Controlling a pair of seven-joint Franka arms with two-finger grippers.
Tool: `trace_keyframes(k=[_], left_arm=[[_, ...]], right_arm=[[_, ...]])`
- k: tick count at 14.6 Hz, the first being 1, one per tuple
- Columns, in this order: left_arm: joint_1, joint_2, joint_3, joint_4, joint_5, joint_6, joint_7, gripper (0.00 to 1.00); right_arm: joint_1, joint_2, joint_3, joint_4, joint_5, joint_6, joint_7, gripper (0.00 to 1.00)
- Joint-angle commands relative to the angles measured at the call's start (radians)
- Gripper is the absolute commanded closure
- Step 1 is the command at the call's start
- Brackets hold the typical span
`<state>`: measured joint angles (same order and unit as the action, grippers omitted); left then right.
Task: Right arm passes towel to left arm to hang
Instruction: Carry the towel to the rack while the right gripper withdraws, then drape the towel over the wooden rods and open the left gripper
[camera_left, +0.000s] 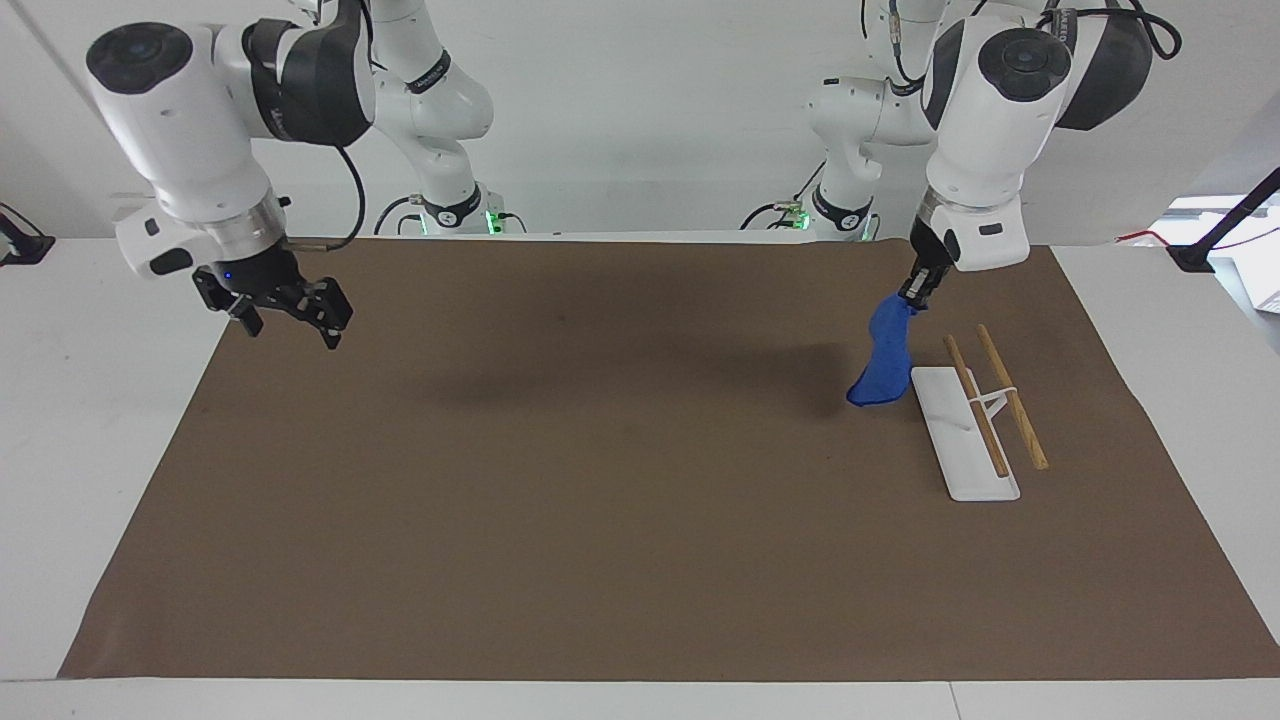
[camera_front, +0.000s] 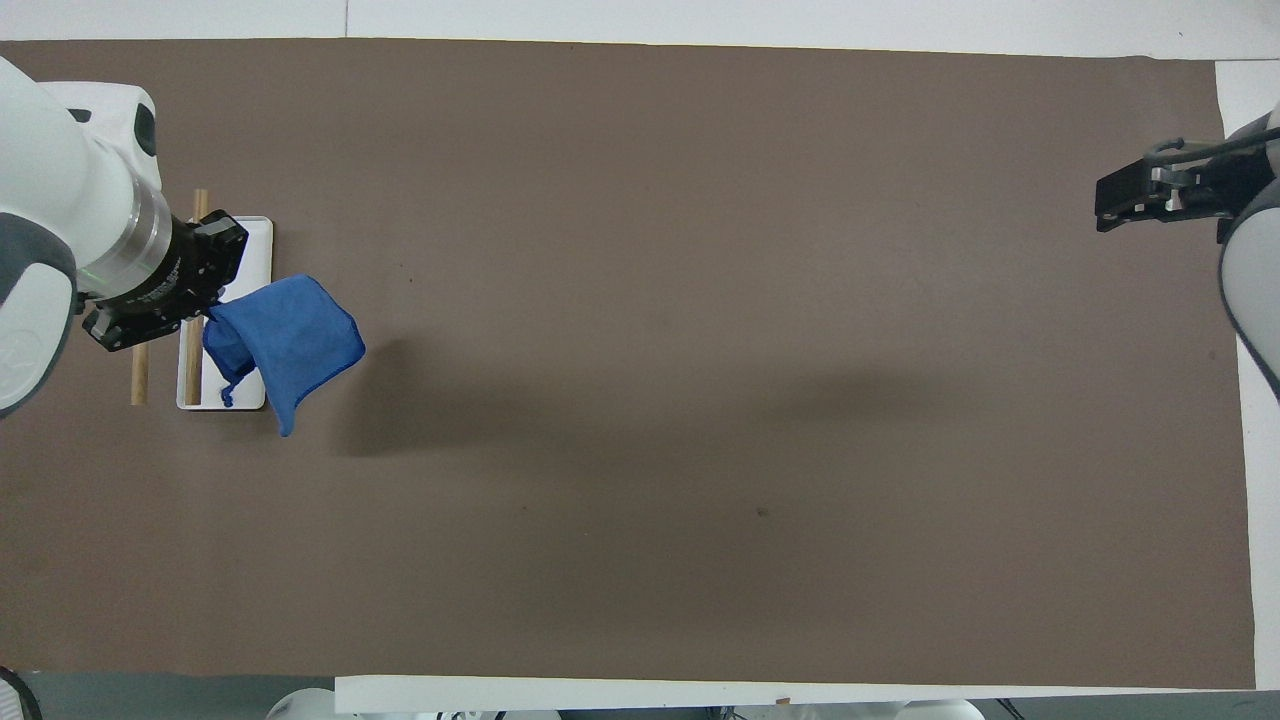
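The blue towel (camera_left: 880, 362) hangs from my left gripper (camera_left: 916, 288), which is shut on its top corner, up in the air beside the rack. In the overhead view the towel (camera_front: 285, 343) spreads out from the left gripper (camera_front: 205, 310) over the rack's edge. The rack has a white base (camera_left: 960, 435) and two wooden rails (camera_left: 1010, 395) and stands at the left arm's end of the table. My right gripper (camera_left: 295, 310) is open and empty, raised over the mat's edge at the right arm's end; it also shows in the overhead view (camera_front: 1135, 200).
A brown mat (camera_left: 600, 500) covers most of the white table (camera_left: 100, 330). The rack's base (camera_front: 255, 240) and a rail (camera_front: 140, 375) show partly under the left arm in the overhead view.
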<state>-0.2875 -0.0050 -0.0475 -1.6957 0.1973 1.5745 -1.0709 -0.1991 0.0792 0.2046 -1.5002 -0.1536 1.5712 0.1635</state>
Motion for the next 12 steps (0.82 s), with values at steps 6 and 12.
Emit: trace_keyframes(k=[6, 12], left_arm=[[0.137, 0.011, -0.003, -0.007, 0.142, 0.145, 0.112, 1.00], [0.315, -0.029, -0.003, -0.163, 0.142, 0.381, 0.279, 1.00]], right_arm=[[-0.031, -0.025, 0.007, 0.081, -0.060, -0.286, -0.167, 0.00], [0.001, -0.036, -0.069, 0.064, 0.063, -0.275, -0.167, 0.00]])
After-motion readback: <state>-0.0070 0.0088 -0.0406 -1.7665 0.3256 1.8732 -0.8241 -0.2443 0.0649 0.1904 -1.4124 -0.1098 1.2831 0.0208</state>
